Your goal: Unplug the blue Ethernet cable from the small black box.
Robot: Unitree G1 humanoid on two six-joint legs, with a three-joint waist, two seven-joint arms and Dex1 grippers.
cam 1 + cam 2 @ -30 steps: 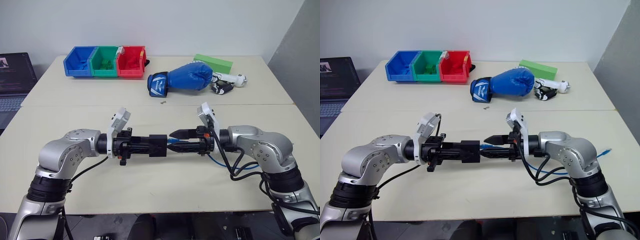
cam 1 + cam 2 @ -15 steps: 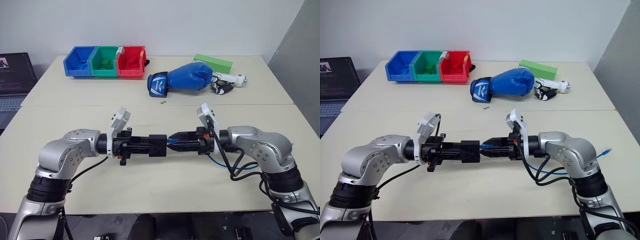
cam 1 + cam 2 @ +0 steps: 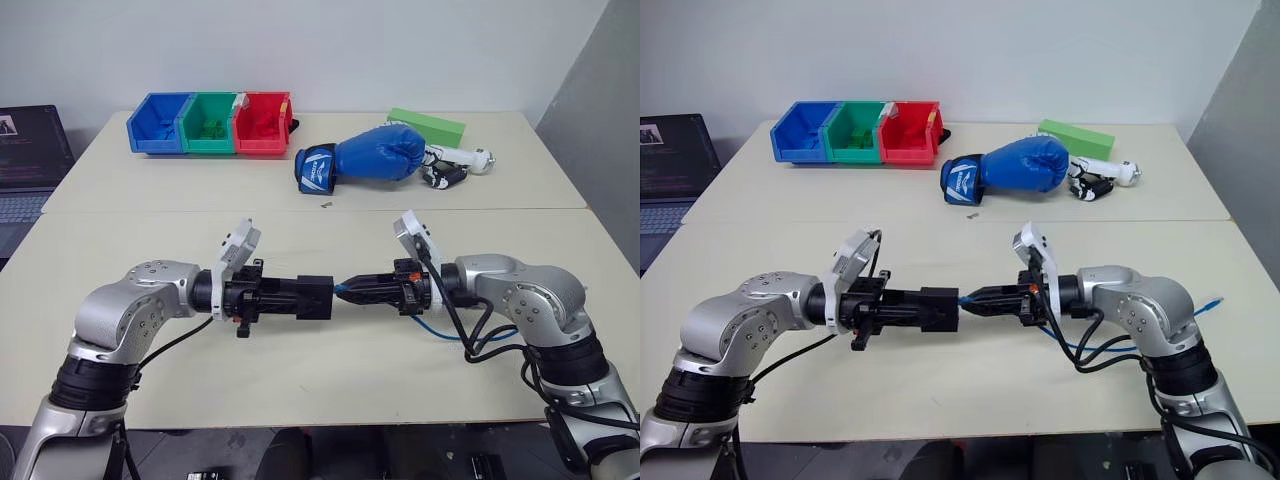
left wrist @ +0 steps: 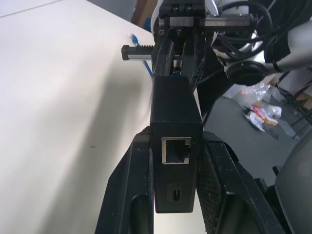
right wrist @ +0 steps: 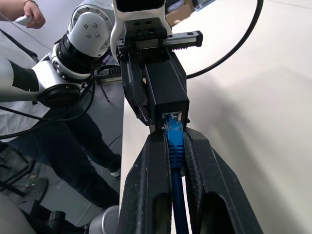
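- Two sets of fingers meet above the surface (image 3: 300, 370) at my twelve o'clock.
- My left fingers (image 4: 214, 165) clamp the small black box (image 3: 314, 296).
- My right fingers (image 5: 156, 161) pinch the blue Ethernet cable (image 5: 174, 141), still plugged in.

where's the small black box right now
In the left eye view the small black box is held above the near table, clamped in the left gripper, with the blue Ethernet cable plugged into its right end, pinched by the right gripper.
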